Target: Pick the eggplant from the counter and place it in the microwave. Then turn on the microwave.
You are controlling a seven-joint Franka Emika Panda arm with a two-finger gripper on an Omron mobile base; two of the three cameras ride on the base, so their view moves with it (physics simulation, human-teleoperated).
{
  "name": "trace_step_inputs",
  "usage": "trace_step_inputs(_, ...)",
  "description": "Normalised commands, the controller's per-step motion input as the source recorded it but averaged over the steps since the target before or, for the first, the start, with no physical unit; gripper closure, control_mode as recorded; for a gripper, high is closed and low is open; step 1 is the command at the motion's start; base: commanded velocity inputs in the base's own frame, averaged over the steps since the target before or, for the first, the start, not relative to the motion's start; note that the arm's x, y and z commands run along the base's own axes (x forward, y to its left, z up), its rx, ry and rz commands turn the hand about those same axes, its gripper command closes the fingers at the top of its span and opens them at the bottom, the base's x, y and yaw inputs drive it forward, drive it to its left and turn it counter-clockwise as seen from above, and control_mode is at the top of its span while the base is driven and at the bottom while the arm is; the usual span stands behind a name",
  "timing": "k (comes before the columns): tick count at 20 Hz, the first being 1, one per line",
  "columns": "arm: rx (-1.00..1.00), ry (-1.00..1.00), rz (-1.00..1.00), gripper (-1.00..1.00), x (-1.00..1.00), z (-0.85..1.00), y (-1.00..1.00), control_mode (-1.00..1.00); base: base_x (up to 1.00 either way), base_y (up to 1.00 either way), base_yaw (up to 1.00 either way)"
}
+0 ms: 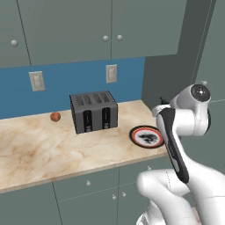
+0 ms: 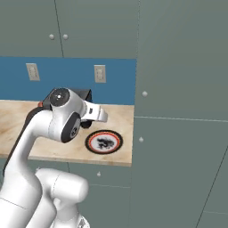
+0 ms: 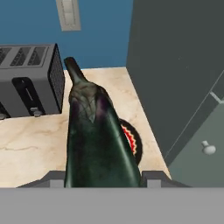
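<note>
While jaws clamp the eggplant (image 3: 98,140), beige counter (image 1: 39,149) below, toaster (image 1: 93,111), blue backsplash (image 1: 66,83), grey-green cabinets (image 1: 66,30).

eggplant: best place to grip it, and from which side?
On the eggplant, take the thick body, jaws across its width, coming from the rounded end opposite the stem. It tapers toward the stem, so the wide part likely seats best. The gripper holds it that way.
</note>
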Motion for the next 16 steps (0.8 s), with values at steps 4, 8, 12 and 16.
trace_step_inputs(4,0.0,-0.04,-0.07,1.0,-0.29,0.39,0.1,-1.0,0.0,0.0,0.0)
trace_step_inputs(8,0.0,-0.01,-0.04,1.0,-0.27,0.4,0.08,-1.0,0.0,0.0,0.0)
trace_step_inputs(12,0.02,0.0,-0.02,1.0,-0.26,0.36,0.01,-1.0,0.0,0.0,0.0)
trace_step_inputs(16,0.0,0.0,0.0,1.0,-0.26,0.21,0.01,-1.0,0.0,0.0,0.0)
